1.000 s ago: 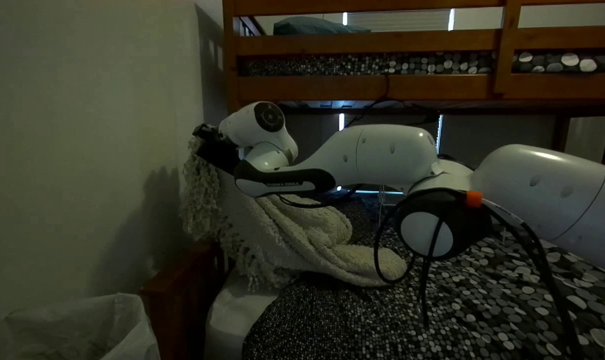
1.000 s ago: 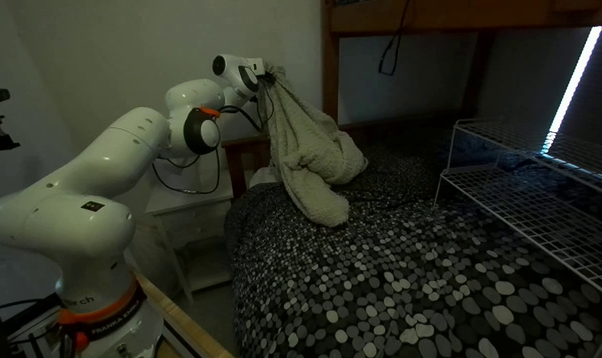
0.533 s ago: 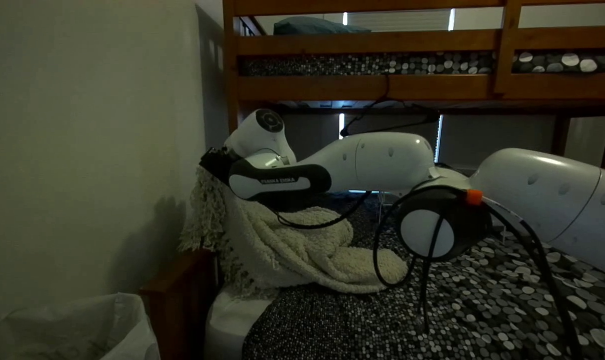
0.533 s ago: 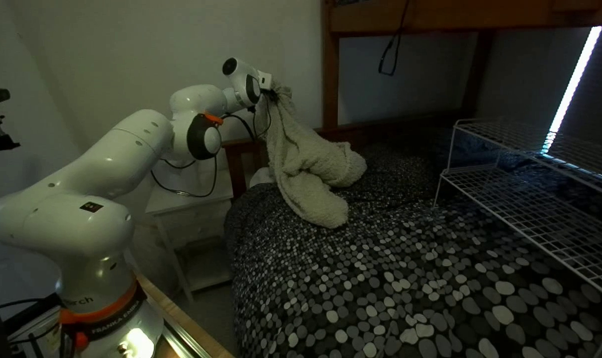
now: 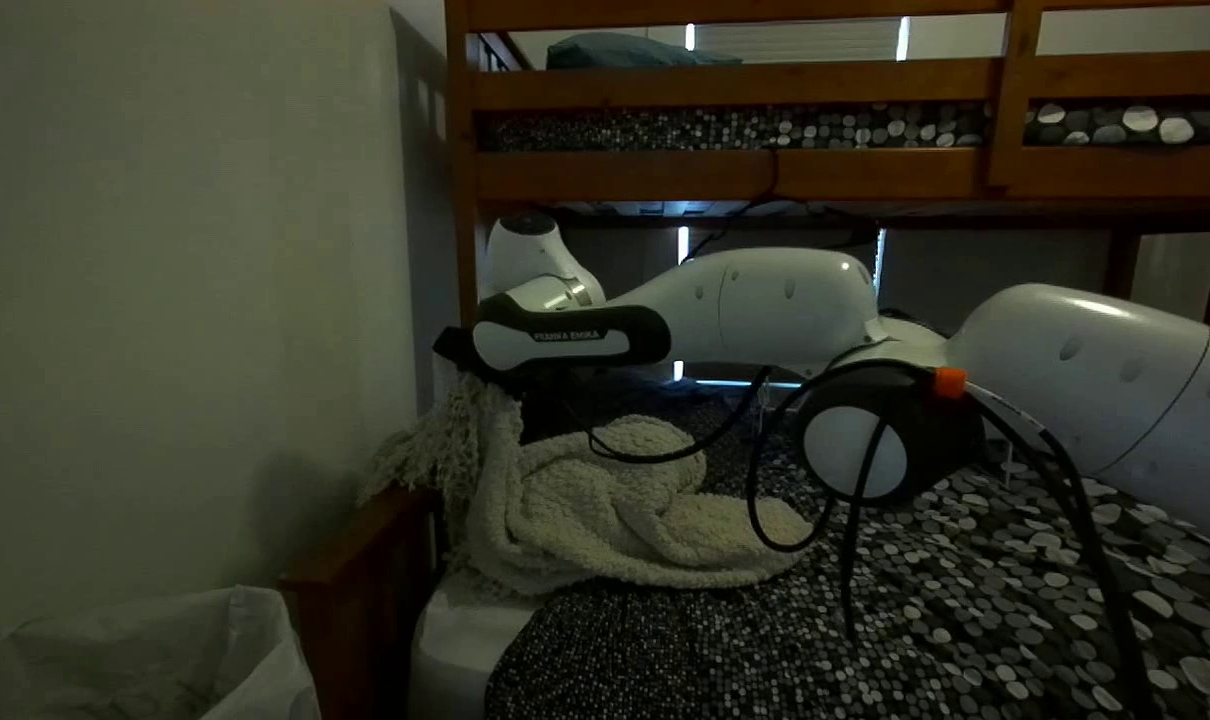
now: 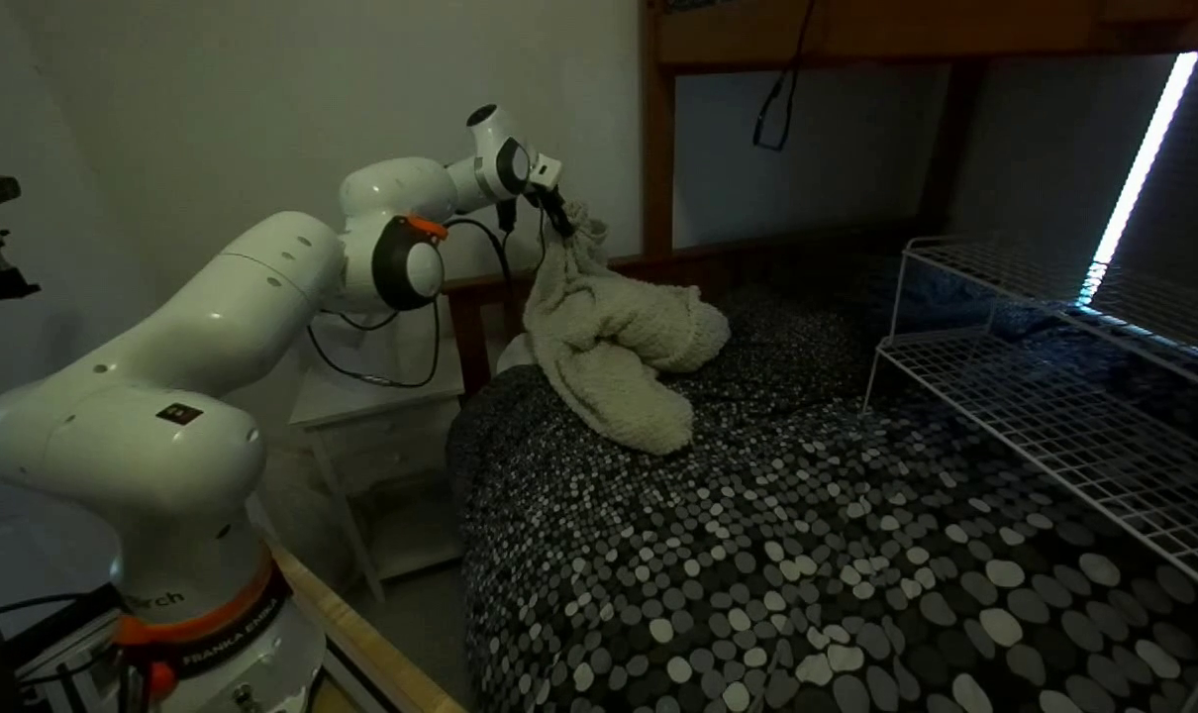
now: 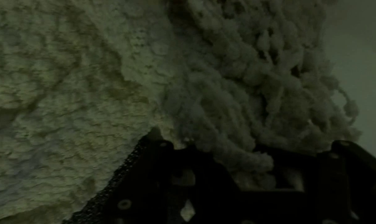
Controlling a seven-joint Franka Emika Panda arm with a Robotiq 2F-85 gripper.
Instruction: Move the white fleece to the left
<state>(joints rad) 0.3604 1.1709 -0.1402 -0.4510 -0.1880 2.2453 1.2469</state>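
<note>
The white fleece [image 5: 605, 500] is a bulky cream blanket with a knotted fringe. It lies bunched on the patterned bed beside the headboard in both exterior views [image 6: 619, 327]. One fringed corner is lifted, and part of the fringe drapes over the headboard. My gripper [image 6: 565, 226] is at that raised corner, above the head end of the bed, with the fleece hanging from it. In the wrist view the fleece [image 7: 82, 109] fills most of the picture, and its fringe covers the fingertips of the gripper [image 7: 237, 149]. The gripper appears shut on the fleece.
A wooden headboard [image 5: 365, 535] stands by the wall. A white-lined bin [image 5: 215, 650] and a white nightstand [image 6: 371, 396] are beyond it. The upper bunk rail [image 5: 725, 175] is overhead, with a hanger [image 5: 775, 195] on it. A white wire rack [image 6: 1035, 426] stands on the bed.
My gripper has come down and away from the wall, toward the bed, and has tilted to point more downward. The raised corner of the fleece has lowered with it, and the fleece is slacker.
</note>
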